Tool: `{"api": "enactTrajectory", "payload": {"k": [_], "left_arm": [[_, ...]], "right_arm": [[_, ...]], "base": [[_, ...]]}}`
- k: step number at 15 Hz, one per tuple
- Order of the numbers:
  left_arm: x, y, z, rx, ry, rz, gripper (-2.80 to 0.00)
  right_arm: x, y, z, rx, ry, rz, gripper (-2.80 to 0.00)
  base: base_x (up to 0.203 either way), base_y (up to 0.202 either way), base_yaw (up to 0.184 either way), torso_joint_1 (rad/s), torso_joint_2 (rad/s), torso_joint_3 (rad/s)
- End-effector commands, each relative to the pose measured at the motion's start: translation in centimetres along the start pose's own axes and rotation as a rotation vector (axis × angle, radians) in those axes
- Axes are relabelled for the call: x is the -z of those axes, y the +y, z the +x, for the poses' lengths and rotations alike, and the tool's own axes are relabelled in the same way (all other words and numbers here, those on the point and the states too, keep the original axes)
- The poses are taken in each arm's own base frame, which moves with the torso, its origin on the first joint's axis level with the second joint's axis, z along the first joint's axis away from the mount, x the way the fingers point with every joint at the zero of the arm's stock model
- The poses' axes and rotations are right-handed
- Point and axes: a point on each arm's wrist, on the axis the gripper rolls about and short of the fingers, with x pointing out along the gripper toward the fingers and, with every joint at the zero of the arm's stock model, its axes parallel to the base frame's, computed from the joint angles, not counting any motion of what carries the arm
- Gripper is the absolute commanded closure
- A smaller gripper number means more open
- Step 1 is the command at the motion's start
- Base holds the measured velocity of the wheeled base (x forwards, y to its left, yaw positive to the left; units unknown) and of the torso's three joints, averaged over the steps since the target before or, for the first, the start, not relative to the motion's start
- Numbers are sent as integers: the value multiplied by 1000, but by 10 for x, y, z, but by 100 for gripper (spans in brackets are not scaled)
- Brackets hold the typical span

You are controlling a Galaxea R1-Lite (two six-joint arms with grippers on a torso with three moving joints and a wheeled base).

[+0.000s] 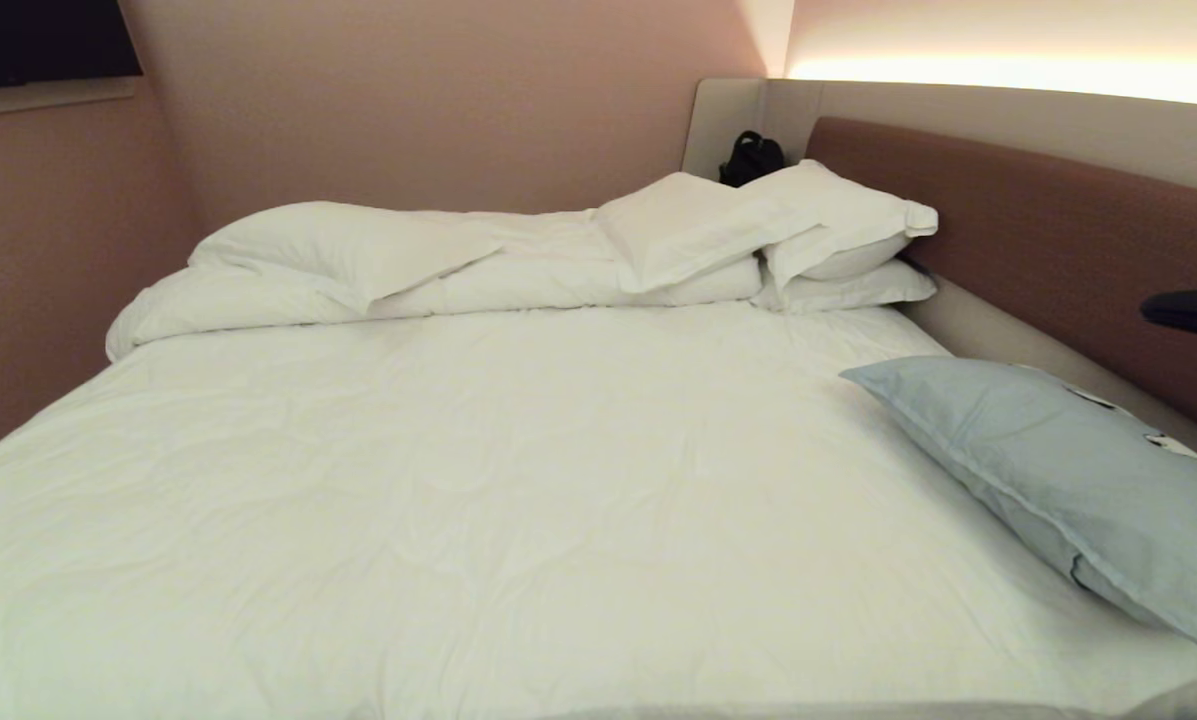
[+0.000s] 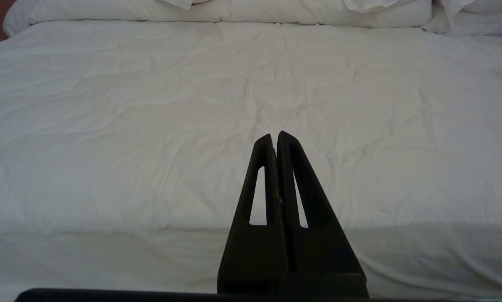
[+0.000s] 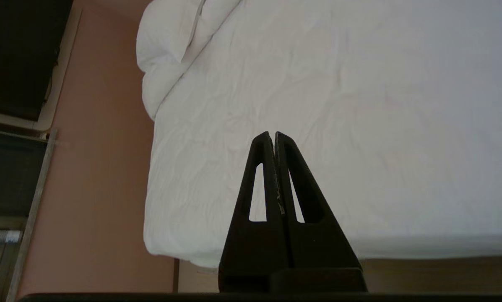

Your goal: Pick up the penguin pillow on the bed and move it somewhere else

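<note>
Two tools show, each through its own wrist camera, and both have their fingers pressed together on nothing. Seen from the left wrist, the left tool [image 2: 274, 135] hangs over the near edge of the bed [image 1: 408, 480], pointing toward 12 o'clock across the wrinkled white duvet [image 2: 192, 126]. Seen from the right wrist, the right tool [image 3: 273, 134] is tipped over the white cover, with the bed's side edge, a strip of wooden floor [image 3: 443, 272] and a pinkish wall [image 3: 95, 167] in view beyond it. In the head view a dark shape [image 1: 1193, 312] pokes in from the edge at 3 o'clock, in front of the headboard; what it is cannot be told. Nearest in the head view, at about 4 o'clock, the penguin pillow [image 1: 1068, 480] lies flat on the bed, its far long side close along the beige ledge at the foot of the brown headboard [image 1: 1058, 260], with small black-and-white patches showing along that side. Neither tool touches it. Farther off, toward 12 o'clock, the duvet is folded back in a thick roll [image 1: 358, 280] across the bed. At about 1 o'clock white pillows [image 1: 838, 240] are stacked in the corner, and behind them sits a small black object [image 1: 751, 158] against the beige surround.
</note>
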Motion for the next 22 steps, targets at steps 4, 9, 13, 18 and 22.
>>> {"api": "enactTrajectory", "payload": {"k": [4, 9, 13, 18, 22], "left_arm": [[0, 0, 0, 0, -1, -1, 0], [0, 0, 0, 0, -1, -1, 0], [0, 0, 0, 0, -1, -1, 0], [0, 0, 0, 0, -1, -1, 0], [0, 0, 0, 0, -1, -1, 0]], "right_arm": [[48, -4, -32, 213, 267, 289, 0], [65, -1, -32, 361, 419, 344, 0], [72, 11, -38, 327, 437, 277, 0], [80, 20, -41, 335, 448, 122, 0], [88, 35, -64, 320, 384, -56, 0]], "base": [[0, 0, 0, 0, 0, 0], [0, 0, 0, 0, 0, 0], [0, 0, 0, 0, 0, 0], [0, 0, 0, 0, 0, 0], [0, 0, 0, 0, 0, 0]]}}
